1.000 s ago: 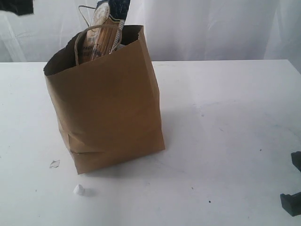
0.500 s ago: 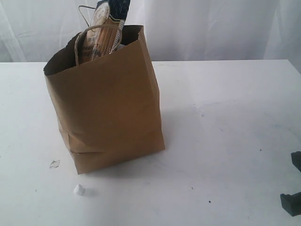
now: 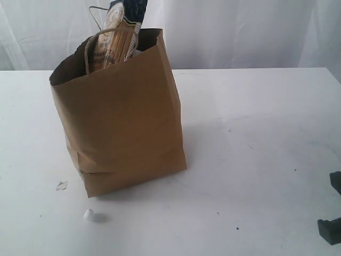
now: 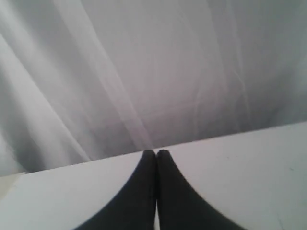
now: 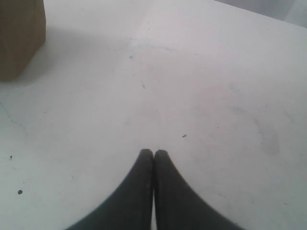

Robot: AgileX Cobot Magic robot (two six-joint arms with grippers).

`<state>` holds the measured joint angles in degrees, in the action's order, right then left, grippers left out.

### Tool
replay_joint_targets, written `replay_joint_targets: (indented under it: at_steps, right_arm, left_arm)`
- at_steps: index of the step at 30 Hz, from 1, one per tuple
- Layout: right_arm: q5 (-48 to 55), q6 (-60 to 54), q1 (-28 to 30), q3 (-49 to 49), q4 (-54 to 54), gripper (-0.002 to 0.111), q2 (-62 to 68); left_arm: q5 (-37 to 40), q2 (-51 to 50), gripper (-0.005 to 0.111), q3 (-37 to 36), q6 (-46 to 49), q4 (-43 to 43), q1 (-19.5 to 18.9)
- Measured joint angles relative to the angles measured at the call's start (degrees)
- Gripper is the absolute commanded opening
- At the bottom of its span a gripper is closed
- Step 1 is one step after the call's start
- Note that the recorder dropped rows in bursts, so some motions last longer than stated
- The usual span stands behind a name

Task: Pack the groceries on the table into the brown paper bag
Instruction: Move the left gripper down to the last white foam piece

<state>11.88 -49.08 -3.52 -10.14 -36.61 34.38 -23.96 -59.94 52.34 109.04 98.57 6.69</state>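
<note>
The left gripper (image 4: 156, 152) has its two black fingers (image 4: 136, 196) pressed together, tips touching, above the bare white surface (image 4: 240, 167). The edge of the surface lies just beyond the fingertips, and behind that edge hangs a pale curtain (image 4: 144, 72) in soft folds

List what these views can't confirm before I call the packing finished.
Exterior view: the front wall of the brown paper bag hides its contents. Only the long spaghetti packet pokes out above the rim.
Exterior view: the small white lump on the table is too small to identify.
Exterior view: a dark shape is cut off by the right edge.
</note>
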Motion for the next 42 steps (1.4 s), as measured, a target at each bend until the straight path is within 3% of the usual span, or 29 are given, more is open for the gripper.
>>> replay_joint_targets:
  at_steps: [4, 7, 11, 14, 16, 17, 20, 24, 26, 28, 31, 36, 42]
  right_arm:
    - [0.00, 0.00, 0.00, 0.00, 0.00, 0.000, 0.00]
    - [0.00, 0.00, 0.00, 0.00, 0.00, 0.000, 0.11]
    - [0.00, 0.54, 0.00, 0.00, 0.00, 0.000, 0.69]
    - [0.00, 0.98, 0.00, 0.00, 0.00, 0.000, 0.69]
    - [0.00, 1.10, 0.00, 0.00, 0.00, 0.000, 0.69]
    - [0.00, 1.10, 0.00, 0.00, 0.00, 0.000, 0.69]
    - [0.00, 1.10, 0.00, 0.00, 0.00, 0.000, 0.69]
    - [0.00, 1.10, 0.00, 0.00, 0.00, 0.000, 0.69]
    - [0.00, 1.10, 0.00, 0.00, 0.00, 0.000, 0.69]
    - [0.00, 1.10, 0.00, 0.00, 0.00, 0.000, 0.69]
    - [-0.13, 1.10, 0.00, 0.00, 0.00, 0.000, 1.34]
    - [-0.13, 1.10, 0.00, 0.00, 0.00, 0.000, 3.25]
    - [-0.13, 1.10, 0.00, 0.00, 0.00, 0.000, 3.92]
  left_arm:
    - [13.06, 1.27, 0.000, -9.18, 3.00, 0.09, 0.00]
    - [18.89, 1.16, 0.000, -14.09, -6.35, 0.14, 0.00]
    - [14.42, -1.30, 0.000, -19.23, -38.64, 0.14, -0.56]
    - [13.29, -2.84, 0.000, -20.51, -57.54, -3.00, -6.14]
    - [9.71, -2.38, 0.000, -20.51, -84.70, -24.52, -12.49]
    - [6.46, -1.94, 0.000, -20.51, -96.82, -39.82, -14.59]
    - [-9.82, -1.34, 0.000, -20.16, -140.98, -95.33, -20.35]
    - [-13.32, 0.33, 0.000, -20.73, -172.84, -157.45, -21.16]
    - [-13.19, 1.39, 0.000, -21.71, -180.41, -175.33, -21.16]
    - [-13.62, 2.90, 0.000, -22.45, -187.05, -187.75, -21.05]
    - [-13.63, 5.56, 0.000, -23.23, -191.61, -194.91, -20.09]
    - [-13.86, 6.94, 0.000, -24.67, -196.37, -197.23, -17.74]
    - [-10.50, 6.94, 0.000, -29.26, -201.96, -197.93, -9.07]
